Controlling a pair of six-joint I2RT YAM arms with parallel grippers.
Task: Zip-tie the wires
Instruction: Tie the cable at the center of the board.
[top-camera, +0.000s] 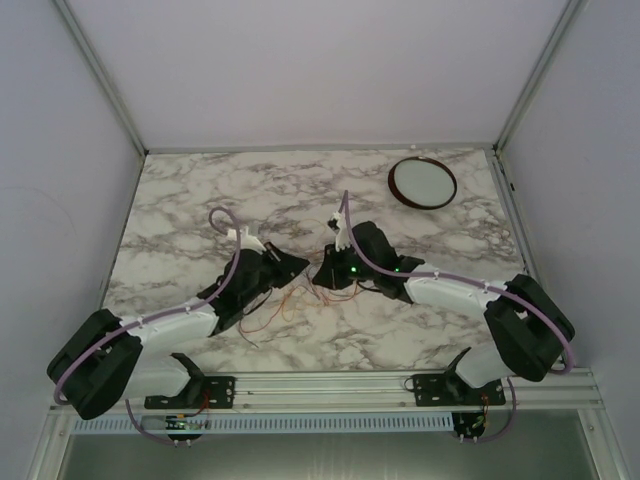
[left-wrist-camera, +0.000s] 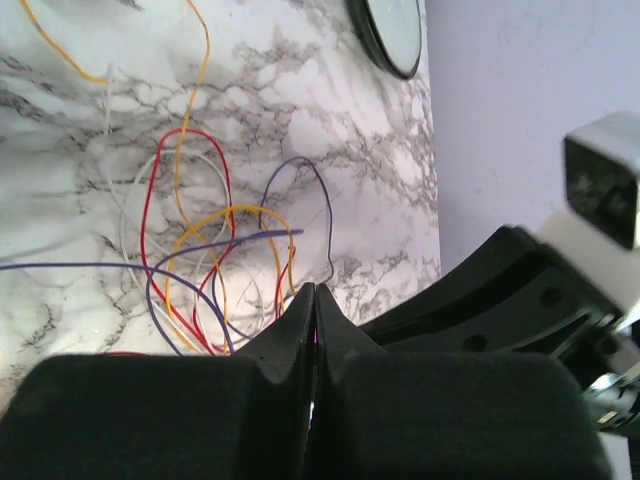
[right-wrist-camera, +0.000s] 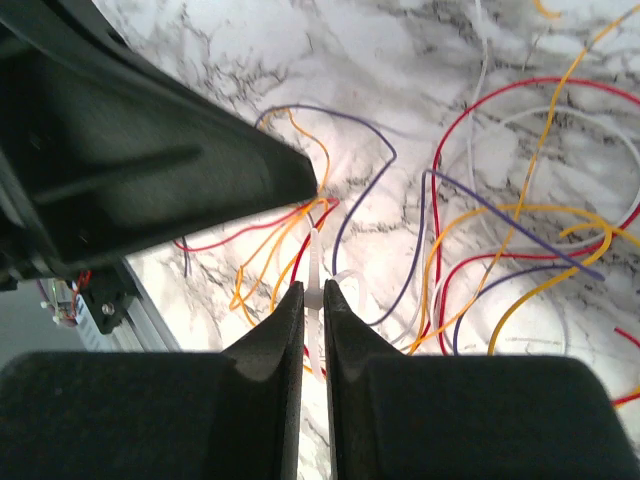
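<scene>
Right wrist: my right pincer (right-wrist-camera: 312, 296) nips the zip tie (right-wrist-camera: 316, 255); left pincer (left-wrist-camera: 310, 293) closed, hold unclear. Limp, light wires (right-wrist-camera: 322, 203): I'd gather where they converge, 12 o'clock of the tie.

The left arm (top-camera: 170, 322) and right arm (top-camera: 450, 290) are wearing white shells between black joints, each trailing a lilac cable (top-camera: 344, 210). The left gripper (left-wrist-camera: 313, 292) and right gripper (right-wrist-camera: 313, 292) are showing matte black fingers.

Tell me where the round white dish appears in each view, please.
Top external: dish, upper right.
Left wrist: dish, top edge, right of centre, partly cropped.
Right wrist: not in it.
Shared landmark: the tangle of wires, seen in all three.
</scene>
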